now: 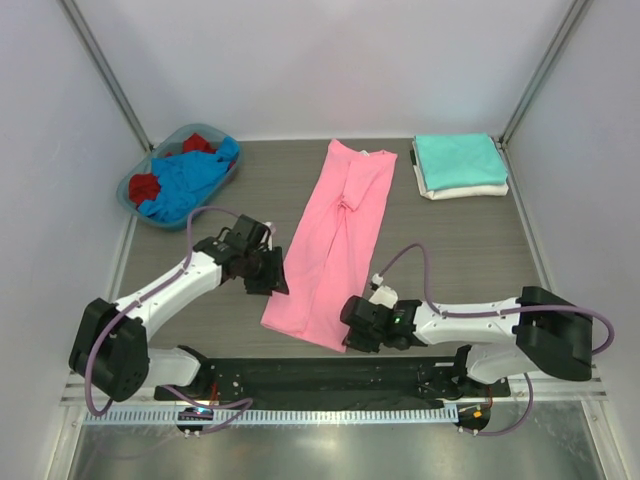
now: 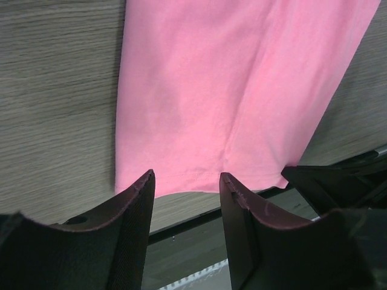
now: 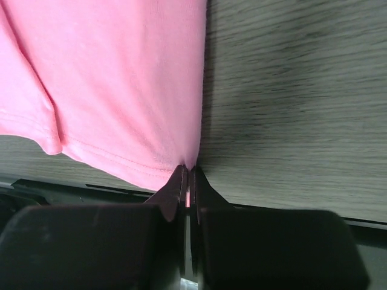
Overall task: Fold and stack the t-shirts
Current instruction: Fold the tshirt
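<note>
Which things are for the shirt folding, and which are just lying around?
For the job: pink t-shirt, teal t-shirt, white t-shirt, blue t-shirt, red t-shirt.
Just there: basket, table.

Blue-rimmed plastic basket (image 1: 126, 188) at the far left corner of the grey wood-grain table (image 1: 470, 250); black base plate (image 1: 320, 378) along its near edge.

Bright, even light — soft shadows, sharp views.
</note>
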